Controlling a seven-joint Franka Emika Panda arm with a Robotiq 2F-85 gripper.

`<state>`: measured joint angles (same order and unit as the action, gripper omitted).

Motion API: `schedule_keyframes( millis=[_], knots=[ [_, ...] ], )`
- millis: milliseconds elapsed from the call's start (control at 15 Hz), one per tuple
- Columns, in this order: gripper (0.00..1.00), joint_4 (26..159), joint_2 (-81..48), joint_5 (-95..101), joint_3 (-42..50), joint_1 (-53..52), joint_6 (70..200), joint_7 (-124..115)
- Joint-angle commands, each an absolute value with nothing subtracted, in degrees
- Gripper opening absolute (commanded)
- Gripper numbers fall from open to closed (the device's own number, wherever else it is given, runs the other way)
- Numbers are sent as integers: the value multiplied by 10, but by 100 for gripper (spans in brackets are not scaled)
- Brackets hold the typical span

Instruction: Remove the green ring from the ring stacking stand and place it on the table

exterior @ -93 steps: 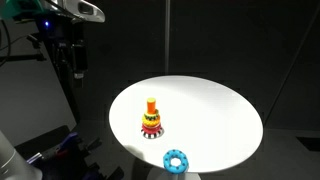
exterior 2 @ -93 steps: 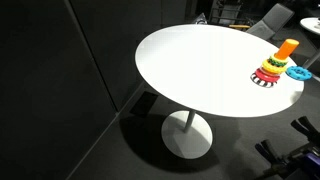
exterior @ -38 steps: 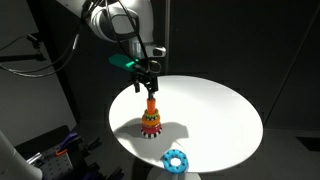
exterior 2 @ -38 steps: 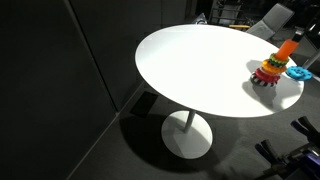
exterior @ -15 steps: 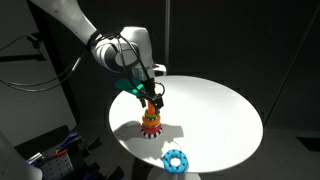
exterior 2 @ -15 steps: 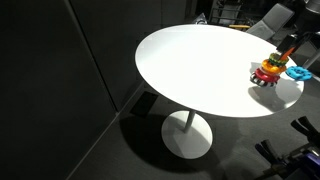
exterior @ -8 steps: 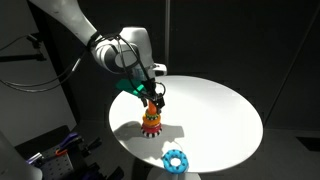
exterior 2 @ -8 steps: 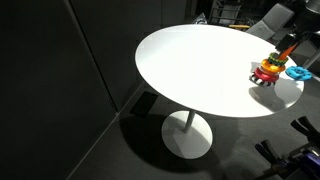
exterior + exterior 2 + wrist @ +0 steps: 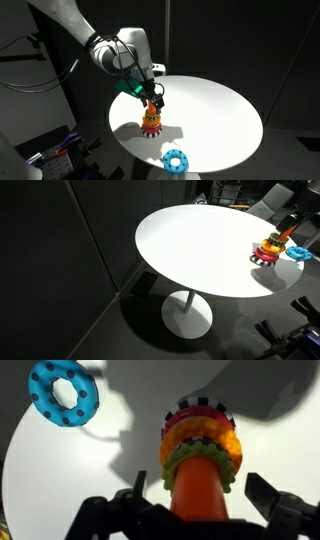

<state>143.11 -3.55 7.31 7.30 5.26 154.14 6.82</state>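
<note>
The ring stacking stand [image 9: 151, 120] stands on the round white table [image 9: 215, 120], with an orange peg and scalloped rings. In the wrist view the green ring [image 9: 202, 458] sits on top of the stack around the peg [image 9: 196, 488], above a yellow-orange ring and a black-and-white base. My gripper [image 9: 152, 100] is open, its fingers [image 9: 203, 500] on either side of the peg's upper part, apart from the rings. The stand also shows at the table's edge in an exterior view [image 9: 270, 250].
A separate light-blue scalloped ring [image 9: 176, 159] lies flat on the table near the front edge; it also shows in the wrist view [image 9: 63, 392] and beside the stand [image 9: 298, 252]. Dark floor and equipment surround the table.
Since 2.5 s ago the gripper came down over the peg. In the last second it has hardly moved.
</note>
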Motion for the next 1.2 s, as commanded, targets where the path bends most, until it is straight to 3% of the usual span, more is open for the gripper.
schedule_keyframes(
  millis=[0,533,1133],
  knots=[
    [100,1467,1,61,70,59,1548,76],
    [100,1530,63,68,75,62,1561,78],
    [100,1550,49,86,74,74,1624,66]
  ],
)
